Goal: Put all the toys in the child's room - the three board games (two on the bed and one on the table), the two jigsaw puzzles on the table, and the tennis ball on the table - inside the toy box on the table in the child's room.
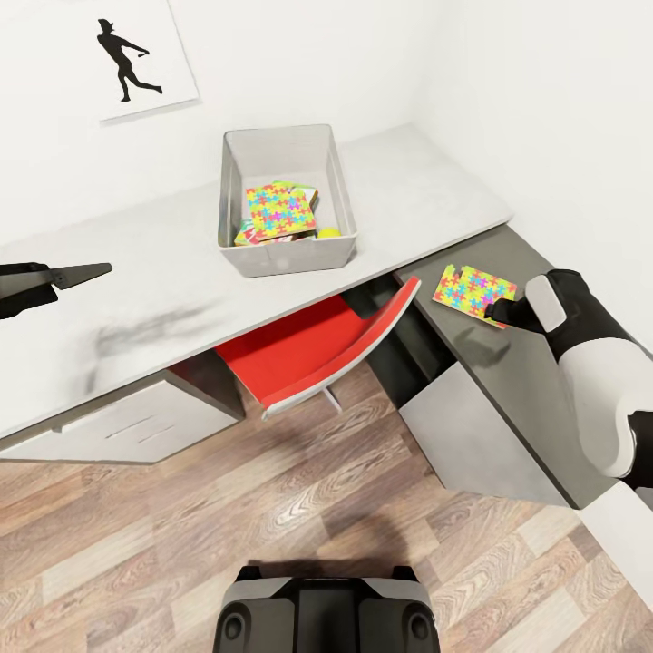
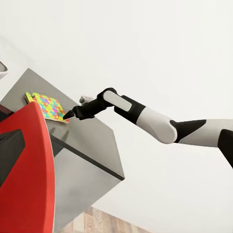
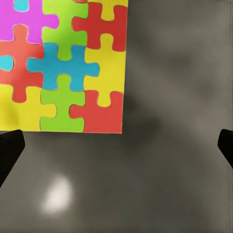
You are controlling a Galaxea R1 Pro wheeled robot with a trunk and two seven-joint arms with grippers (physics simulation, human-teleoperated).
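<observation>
The light grey toy box [image 1: 338, 172] stands on the pale table [image 1: 163, 272]. Inside it lie one jigsaw puzzle [image 1: 281, 210] on top of flat printed boxes and the yellow tennis ball [image 1: 328, 232]. The other jigsaw puzzle [image 1: 473, 292] [image 2: 47, 105] [image 3: 68, 63] lies flat on the lower dark grey cabinet top [image 1: 508, 372], right of the table. My right gripper [image 1: 497, 313] [image 2: 69, 115] [image 3: 116, 150] hovers open just off that puzzle's near corner, holding nothing. My left gripper [image 1: 104, 268] hangs open and empty over the table's left part. The bed is out of view.
A red chair [image 1: 308, 349] is pushed under the table between a drawer unit [image 1: 118, 426] and the cabinet. A baseball-batter silhouette picture [image 1: 136, 54] hangs on the white wall. The room's corner wall runs close behind the cabinet. My base [image 1: 322, 612] stands on the wood floor.
</observation>
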